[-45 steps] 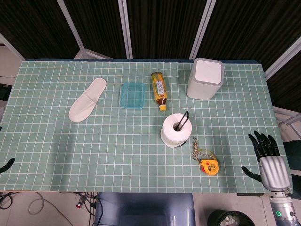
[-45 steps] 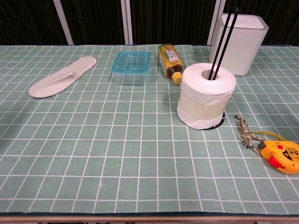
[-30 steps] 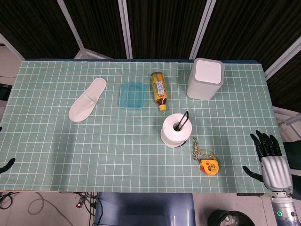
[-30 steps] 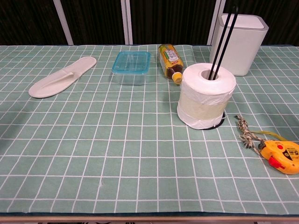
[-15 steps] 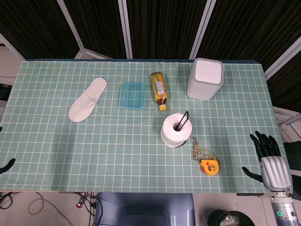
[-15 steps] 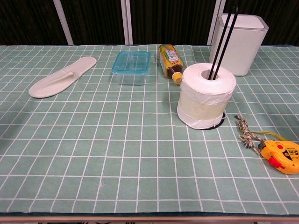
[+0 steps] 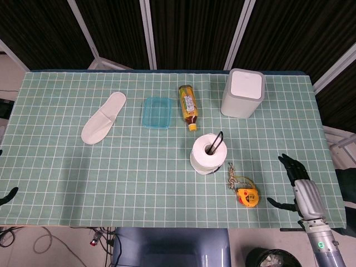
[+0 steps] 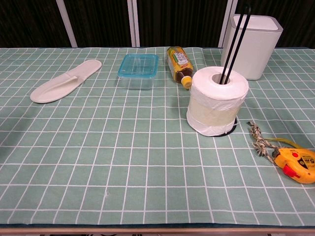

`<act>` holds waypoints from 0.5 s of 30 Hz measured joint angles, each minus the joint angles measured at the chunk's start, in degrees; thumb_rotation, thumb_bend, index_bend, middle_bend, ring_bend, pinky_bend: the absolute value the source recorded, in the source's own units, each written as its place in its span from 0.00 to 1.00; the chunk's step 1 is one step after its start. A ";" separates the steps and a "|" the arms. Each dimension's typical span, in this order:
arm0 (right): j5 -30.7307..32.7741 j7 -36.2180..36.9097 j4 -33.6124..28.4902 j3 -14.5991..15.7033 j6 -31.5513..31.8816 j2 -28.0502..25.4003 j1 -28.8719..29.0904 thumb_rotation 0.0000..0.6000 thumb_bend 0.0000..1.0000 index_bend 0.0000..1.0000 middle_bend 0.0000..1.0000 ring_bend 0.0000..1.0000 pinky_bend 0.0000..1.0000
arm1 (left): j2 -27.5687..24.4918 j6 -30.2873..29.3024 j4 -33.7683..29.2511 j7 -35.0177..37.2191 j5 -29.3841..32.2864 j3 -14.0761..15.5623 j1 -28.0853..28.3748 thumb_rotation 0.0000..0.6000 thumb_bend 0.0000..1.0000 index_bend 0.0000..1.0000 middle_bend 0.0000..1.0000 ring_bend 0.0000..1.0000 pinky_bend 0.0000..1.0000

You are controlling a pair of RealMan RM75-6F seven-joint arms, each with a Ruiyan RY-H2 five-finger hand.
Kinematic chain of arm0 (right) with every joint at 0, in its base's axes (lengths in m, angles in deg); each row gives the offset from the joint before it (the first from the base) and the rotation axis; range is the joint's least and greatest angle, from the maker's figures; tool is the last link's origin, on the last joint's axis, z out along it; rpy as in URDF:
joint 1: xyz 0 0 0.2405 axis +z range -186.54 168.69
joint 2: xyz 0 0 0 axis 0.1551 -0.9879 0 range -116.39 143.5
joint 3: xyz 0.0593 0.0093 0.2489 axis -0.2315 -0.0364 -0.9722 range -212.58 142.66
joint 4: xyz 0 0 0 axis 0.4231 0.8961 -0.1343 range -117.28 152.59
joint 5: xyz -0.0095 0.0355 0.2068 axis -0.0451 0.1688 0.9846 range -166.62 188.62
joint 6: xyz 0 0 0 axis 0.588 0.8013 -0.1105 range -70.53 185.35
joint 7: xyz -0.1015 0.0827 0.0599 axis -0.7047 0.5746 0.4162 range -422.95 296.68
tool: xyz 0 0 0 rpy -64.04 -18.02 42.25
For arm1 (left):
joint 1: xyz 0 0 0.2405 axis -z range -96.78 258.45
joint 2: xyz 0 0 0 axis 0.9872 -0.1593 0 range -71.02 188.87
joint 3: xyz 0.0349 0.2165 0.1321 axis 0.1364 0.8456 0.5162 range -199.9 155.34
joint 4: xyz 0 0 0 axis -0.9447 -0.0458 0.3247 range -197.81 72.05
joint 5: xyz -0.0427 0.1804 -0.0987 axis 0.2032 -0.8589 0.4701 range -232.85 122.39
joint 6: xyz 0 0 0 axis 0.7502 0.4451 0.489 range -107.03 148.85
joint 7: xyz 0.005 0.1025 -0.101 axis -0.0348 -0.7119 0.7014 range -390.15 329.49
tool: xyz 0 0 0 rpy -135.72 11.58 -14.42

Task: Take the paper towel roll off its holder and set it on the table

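Observation:
The white paper towel roll [image 7: 207, 155] [image 8: 216, 104] stands upright on its black wire holder [image 7: 219, 139] [image 8: 236, 38], right of the table's middle; the holder's thin loop rises out of the roll's core. My right hand [image 7: 297, 188] hovers over the front right corner of the table, fingers spread and holding nothing, well to the right of the roll. Only a dark tip of my left hand [image 7: 8, 195] shows at the left edge of the head view, over the table's front left corner. Neither hand appears in the chest view.
A yellow tape measure [image 7: 247, 196] [image 8: 297, 164] with a bit of cord [image 7: 236, 177] lies between the roll and my right hand. Behind the roll are a tea bottle [image 7: 188, 105], a blue plastic box [image 7: 157, 112] and a white bin [image 7: 243, 93]. A white slipper [image 7: 104, 117] lies left.
My right hand has moved a little left over the table's front right corner. The roll and everything else stay put.

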 measured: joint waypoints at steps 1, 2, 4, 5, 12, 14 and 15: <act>0.84 1.46 -0.75 -0.34 -1.39 -0.12 0.66 1.00 0.00 0.00 0.00 0.00 0.00 | -0.05 -0.10 0.00 0.12 0.05 -0.03 -0.06 1.00 0.18 0.04 0.00 0.00 0.01; 1.78 3.18 -1.50 -0.75 -2.86 -0.23 1.34 1.00 0.00 0.00 0.00 0.00 0.00 | -0.10 -0.19 0.02 0.29 0.11 -0.07 -0.13 1.00 0.18 0.04 0.00 0.00 0.01; 4.47 7.99 -3.20 -1.97 -6.59 -0.40 3.09 1.00 0.00 0.00 0.00 0.00 0.00 | -0.17 -0.25 0.05 0.45 0.16 -0.11 -0.18 1.00 0.18 0.04 0.00 0.00 0.01; 5.95 10.19 -3.88 -2.64 -8.34 -0.41 3.93 1.00 0.00 0.00 0.00 0.00 0.00 | -0.19 -0.21 0.07 0.49 0.18 -0.11 -0.18 1.00 0.18 0.04 0.00 0.00 0.01; 20.31 15.39 -5.61 -7.85 -16.74 3.28 10.15 1.00 0.00 0.00 0.00 0.00 0.00 | -0.07 0.26 0.17 0.29 0.10 0.00 0.04 1.00 0.18 0.04 0.00 0.00 0.01; 23.57 13.32 -5.29 -8.96 -17.84 5.44 11.70 1.00 0.00 0.00 0.00 0.00 0.00 | -0.05 0.29 0.18 0.25 0.18 -0.03 0.05 1.00 0.18 0.04 0.00 0.00 0.01; 25.54 11.81 -4.86 -9.60 -18.45 7.04 12.72 1.00 0.00 0.00 0.00 0.00 0.00 | -0.05 0.28 0.18 0.25 0.23 -0.05 0.05 1.00 0.18 0.04 0.00 0.00 0.01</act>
